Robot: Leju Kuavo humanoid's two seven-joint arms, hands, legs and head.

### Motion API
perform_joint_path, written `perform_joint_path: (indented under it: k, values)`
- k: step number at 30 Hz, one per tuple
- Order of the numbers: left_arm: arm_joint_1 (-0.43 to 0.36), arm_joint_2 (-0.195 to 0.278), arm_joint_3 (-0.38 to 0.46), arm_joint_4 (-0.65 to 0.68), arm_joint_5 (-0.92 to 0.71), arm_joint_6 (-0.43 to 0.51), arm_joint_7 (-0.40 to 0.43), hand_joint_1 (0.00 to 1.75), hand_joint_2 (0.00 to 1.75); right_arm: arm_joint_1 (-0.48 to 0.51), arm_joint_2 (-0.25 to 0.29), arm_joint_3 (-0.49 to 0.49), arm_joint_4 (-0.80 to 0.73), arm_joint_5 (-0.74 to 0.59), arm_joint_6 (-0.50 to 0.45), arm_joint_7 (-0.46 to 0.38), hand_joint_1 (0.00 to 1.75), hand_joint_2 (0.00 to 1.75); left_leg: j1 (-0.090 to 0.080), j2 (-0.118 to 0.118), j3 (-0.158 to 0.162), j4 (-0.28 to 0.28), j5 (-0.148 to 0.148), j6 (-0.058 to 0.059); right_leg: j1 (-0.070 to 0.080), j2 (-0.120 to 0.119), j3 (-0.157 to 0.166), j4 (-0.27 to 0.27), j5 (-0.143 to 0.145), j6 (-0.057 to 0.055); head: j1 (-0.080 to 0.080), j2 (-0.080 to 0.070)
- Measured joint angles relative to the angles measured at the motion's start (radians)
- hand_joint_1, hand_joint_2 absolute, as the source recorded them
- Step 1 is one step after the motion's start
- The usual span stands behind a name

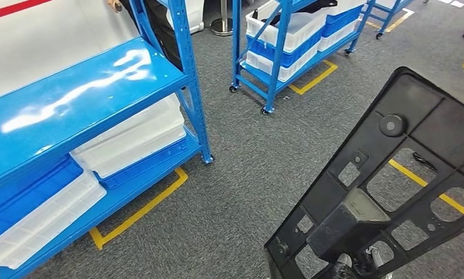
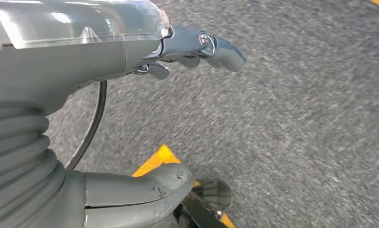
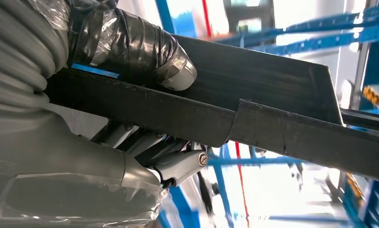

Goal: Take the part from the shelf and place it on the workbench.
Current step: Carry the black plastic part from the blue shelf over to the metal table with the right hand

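Black plastic part (image 1: 386, 174) clamped in right robot hand (image 3: 130, 95), left robot hand (image 2: 130, 109) spread, holding nothing

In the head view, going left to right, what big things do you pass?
Near blue shelf with white bins → bare grey carpet → black part, held by the right hand. A second blue rack stands farther back, mid-frame.

No readable text, label, brand, number or sign appears anywhere.
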State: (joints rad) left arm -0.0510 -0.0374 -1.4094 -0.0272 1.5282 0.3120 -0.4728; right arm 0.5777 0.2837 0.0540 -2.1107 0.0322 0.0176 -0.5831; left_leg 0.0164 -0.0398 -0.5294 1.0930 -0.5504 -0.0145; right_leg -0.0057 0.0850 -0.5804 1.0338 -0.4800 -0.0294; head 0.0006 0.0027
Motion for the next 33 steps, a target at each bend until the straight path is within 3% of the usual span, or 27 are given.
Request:
perform_joint_path:
  k: [2, 3, 4, 5, 7, 9, 11, 12, 14, 16, 18, 20, 22, 24, 26, 27, 28, 29, 31, 33]
  values:
    - [-0.001, 0.002, -0.002, 0.0, -0.001, -0.005, 0.0, 0.0, 1.75, 0.002, 0.012, -0.006, -0.01, 0.021, -0.003, -0.004, 1.75, 1.75, 0.002, -0.047, 0.029, -0.078, 0.021, 0.005, -0.001, 0.026, -0.011, 0.006, 0.004, 0.012, 0.0, 0.0]
    - [-0.001, 0.003, -0.004, 0.0, -0.002, -0.007, 0.0, 0.0, 1.75, 0.004, 0.018, -0.009, -0.014, 0.031, -0.006, -0.007, 1.75, 1.75, 0.001, -0.054, 0.03, -0.085, 0.018, 0.009, -0.002, 0.038, -0.017, 0.006, 0.008, 0.021, 0.0, 0.0]
    - [-0.003, 0.003, -0.006, 0.0, -0.004, -0.009, 0.0, 0.0, 1.75, 0.007, 0.024, -0.013, -0.02, 0.04, -0.01, -0.009, 1.75, 1.75, 0.001, -0.042, 0.031, -0.09, 0.019, 0.014, -0.004, 0.051, -0.023, 0.005, 0.013, 0.029, 0.0, 0.0]
    - [-0.004, 0.003, -0.009, 0.0, -0.005, -0.011, 0.0, 0.0, 1.75, 0.012, 0.029, -0.018, -0.026, 0.049, -0.015, -0.011, 1.75, 1.75, 0.002, -0.028, 0.032, -0.093, 0.024, 0.02, -0.004, 0.046, -0.027, 0.007, 0.014, 0.035, 0.0, 0.0]
    - [-0.005, 0.003, -0.014, 0.0, -0.01, -0.012, -0.002, 0.0, 1.75, 0.019, 0.036, -0.025, -0.037, 0.063, -0.027, -0.016, 1.75, 1.75, 0.004, 0.002, 0.034, -0.101, 0.032, 0.035, -0.001, -0.006, -0.049, 0.049, -0.015, 0.043, 0.001, 0.0]
    - [-0.003, 0.005, -0.019, 0.0, -0.014, -0.013, -0.004, 0.0, 1.75, 0.021, 0.039, -0.027, -0.045, 0.073, -0.038, -0.018, 1.75, 1.75, 0.0, 0.035, 0.033, -0.104, 0.033, 0.043, -0.001, -0.065, -0.102, 0.165, -0.082, 0.047, 0.002, 0.0]
    - [-0.001, 0.008, -0.023, 0.0, -0.019, -0.014, -0.004, 0.0, 1.75, 0.024, 0.04, -0.03, -0.049, 0.082, -0.048, -0.021, 1.75, 1.75, -0.003, 0.069, 0.032, -0.103, 0.032, 0.045, -0.005, -0.078, -0.146, 0.268, -0.121, 0.051, 0.002, 0.0]
    - [-0.003, 0.009, -0.025, 0.0, -0.021, -0.014, -0.005, 0.0, 1.75, 0.027, 0.04, -0.031, -0.051, 0.086, -0.053, -0.023, 1.75, 1.75, -0.004, 0.085, 0.032, -0.103, 0.031, 0.045, -0.007, -0.08, -0.144, 0.272, -0.113, 0.052, 0.002, 0.0]
    - [-0.007, 0.009, -0.031, 0.0, -0.026, -0.015, -0.006, 0.0, 1.75, 0.032, 0.04, -0.032, -0.058, 0.095, -0.063, -0.027, 1.75, 1.75, -0.005, 0.111, 0.036, -0.103, 0.027, 0.042, -0.007, -0.096, -0.081, 0.171, -0.058, 0.049, 0.002, 0.0]
    - [-0.01, 0.01, -0.038, -0.001, -0.032, -0.016, -0.007, 0.0, 1.75, 0.035, 0.042, -0.033, -0.068, 0.104, -0.071, -0.032, 1.75, 1.75, -0.009, 0.132, 0.042, -0.102, 0.021, 0.035, 0.002, -0.133, -0.006, 0.041, -0.02, 0.038, 0.002, 0.0]
    - [-0.011, 0.01, -0.045, -0.001, -0.036, -0.016, -0.007, 0.0, 1.75, 0.037, 0.045, -0.033, -0.077, 0.108, -0.076, -0.035, 1.75, 1.75, -0.012, 0.149, 0.046, -0.101, 0.017, 0.026, 0.012, -0.147, 0.014, -0.002, -0.018, 0.029, 0.002, 0.0]
    - [-0.015, 0.011, -0.05, -0.001, -0.038, -0.017, -0.007, 0.0, 1.75, 0.042, 0.049, -0.033, -0.084, 0.11, -0.077, -0.036, 1.75, 1.75, -0.011, 0.159, 0.05, -0.1, 0.012, 0.016, 0.011, -0.125, 0.011, -0.007, -0.013, 0.019, 0.002, 0.0]
    - [-0.017, 0.013, -0.053, -0.001, -0.039, -0.017, -0.007, 0.0, 1.75, 0.046, 0.053, -0.033, -0.09, 0.112, -0.077, -0.036, 1.75, 1.75, -0.008, 0.122, 0.039, -0.065, -0.019, 0.007, 0.004, -0.105, 0.013, -0.017, -0.005, 0.007, 0.002, 0.0]
    - [-0.015, 0.014, -0.056, -0.001, -0.039, -0.017, -0.008, 0.0, 1.75, 0.046, 0.057, -0.033, -0.093, 0.114, -0.077, -0.036, 1.75, 1.75, -0.005, 0.067, -0.008, 0.044, -0.083, 0.001, 0.001, -0.086, 0.012, -0.021, -0.001, -0.001, 0.001, 0.0]
    - [-0.011, 0.014, -0.057, -0.001, -0.039, -0.017, -0.008, 0.0, 1.75, 0.047, 0.059, -0.033, -0.093, 0.115, -0.077, -0.036, 1.75, 1.75, -0.003, 0.049, -0.064, 0.16, -0.125, -0.003, 0.002, -0.061, 0.009, -0.018, -0.001, -0.002, 0.001, 0.0]
    - [-0.01, 0.014, -0.058, -0.001, -0.039, -0.017, -0.008, 0.0, 1.75, 0.047, 0.059, -0.033, -0.093, 0.115, -0.077, -0.036, 1.75, 1.75, -0.003, 0.048, -0.074, 0.178, -0.119, -0.005, 0.002, -0.047, 0.008, -0.015, -0.001, -0.002, 0.001, 0.0]
    - [-0.009, 0.014, -0.058, -0.001, -0.039, -0.017, -0.007, 0.0, 1.75, 0.047, 0.059, -0.033, -0.093, 0.115, -0.077, -0.036, 1.75, 1.75, -0.002, 0.046, -0.067, 0.157, -0.093, -0.005, 0.001, -0.032, 0.007, -0.011, -0.002, -0.001, 0.001, 0.0]
    - [-0.009, 0.015, -0.058, -0.001, -0.039, -0.017, -0.007, 0.0, 1.75, 0.047, 0.059, -0.033, -0.093, 0.115, -0.077, -0.036, 1.75, 1.75, 0.0, 0.039, -0.045, 0.102, -0.053, -0.005, 0.0, -0.017, 0.007, -0.006, -0.003, 0.001, 0.001, 0.0]
    - [-0.008, 0.016, -0.059, -0.001, -0.039, -0.017, -0.007, 0.0, 1.75, 0.047, 0.059, -0.033, -0.093, 0.115, -0.077, -0.036, 1.75, 1.75, 0.006, -0.012, 0.006, -0.021, 0.001, -0.003, 0.0, 0.01, 0.001, 0.005, -0.006, 0.008, 0.001, 0.0]
    - [-0.008, 0.016, -0.06, -0.001, -0.039, -0.018, -0.007, 0.0, 1.75, 0.047, 0.06, -0.033, -0.093, 0.115, -0.077, -0.036, 1.75, 1.75, 0.007, -0.051, 0.023, -0.071, 0.008, 0.003, -0.002, 0.035, -0.011, 0.012, -0.003, 0.021, 0.001, 0.0]
